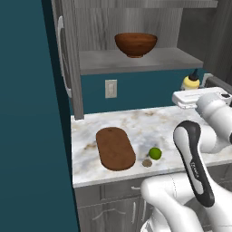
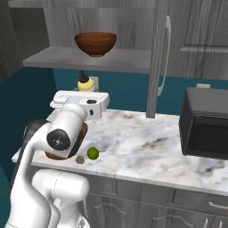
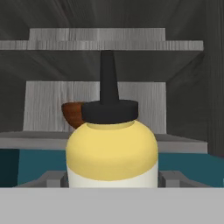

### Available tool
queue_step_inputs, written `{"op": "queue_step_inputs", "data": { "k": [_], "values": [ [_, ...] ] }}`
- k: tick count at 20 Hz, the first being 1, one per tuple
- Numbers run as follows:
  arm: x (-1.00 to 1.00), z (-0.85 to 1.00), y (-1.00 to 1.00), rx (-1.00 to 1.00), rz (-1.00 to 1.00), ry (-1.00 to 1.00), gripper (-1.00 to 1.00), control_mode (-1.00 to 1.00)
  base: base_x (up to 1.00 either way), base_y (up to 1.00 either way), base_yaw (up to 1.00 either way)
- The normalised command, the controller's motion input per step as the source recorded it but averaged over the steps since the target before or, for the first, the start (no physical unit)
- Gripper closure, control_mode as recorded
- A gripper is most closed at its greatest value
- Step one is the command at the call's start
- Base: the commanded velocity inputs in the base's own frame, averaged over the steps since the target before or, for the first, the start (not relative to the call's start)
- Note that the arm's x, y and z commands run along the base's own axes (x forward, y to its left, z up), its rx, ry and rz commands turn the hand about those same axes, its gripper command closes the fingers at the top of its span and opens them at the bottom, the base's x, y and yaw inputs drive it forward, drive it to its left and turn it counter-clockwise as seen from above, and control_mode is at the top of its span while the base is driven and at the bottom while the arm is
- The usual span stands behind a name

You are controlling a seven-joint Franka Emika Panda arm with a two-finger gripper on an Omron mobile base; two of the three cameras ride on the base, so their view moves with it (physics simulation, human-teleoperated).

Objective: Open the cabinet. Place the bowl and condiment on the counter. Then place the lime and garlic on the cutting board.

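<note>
The cabinet (image 1: pixel 136 27) stands open, its door (image 1: pixel 68 59) swung aside; the bowl (image 1: pixel 135 44) rests on the grey shelf (image 1: pixel 136 61). The step in hand appears to be the transfer of the condiment (image 1: pixel 191 81) to the worktop (image 1: pixel 136 122). The bottle is seen just ahead of the white hand, below shelf level and above the marble surface. In the hand view the condiment (image 3: pixel 111 148) sits upright and very close, centred where the fingers would be — a placement consistent with a grasp, though the fingertips themselves are hidden by the bottle and contact cannot be confirmed. The gripper (image 2: pixel 84 95) has its jaws set fairly wide, about the breadth of the bottle's body.

The next move, as judged, calls for lowering the bottle upright onto a bare patch of worktop, clear of the cutting board (image 1: pixel 115 147), then releasing and returning to the shelf for the bowl. The lime (image 1: pixel 155 153) and the garlic (image 1: pixel 147 162) lie on the worktop just beside the board's right edge, near each other — neither is on the board yet.

Count: one bowl, one condiment bottle, one lime, one garlic bulb, one cutting board. A dark microwave (image 2: pixel 207 124) stands at the far right.
</note>
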Motion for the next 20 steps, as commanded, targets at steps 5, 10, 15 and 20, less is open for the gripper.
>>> {"op": "queue_step_inputs", "data": {
  "k": [5,10,15,20],
  "values": [
    [0.00,-0.32,-0.15,-0.02,0.00,0.00,1.00,-1.00,0.00,0.00,0.00],
    [0.06,-0.24,-0.06,-0.01,0.03,0.00,1.00,-1.00,0.00,0.00,0.00],
    [0.09,-0.37,-0.11,0.00,0.07,0.00,1.00,-1.00,0.00,0.00,0.00],
    [0.02,-0.47,-0.13,0.00,0.08,0.00,1.00,-1.00,0.00,0.00,0.00]
  ]
}}
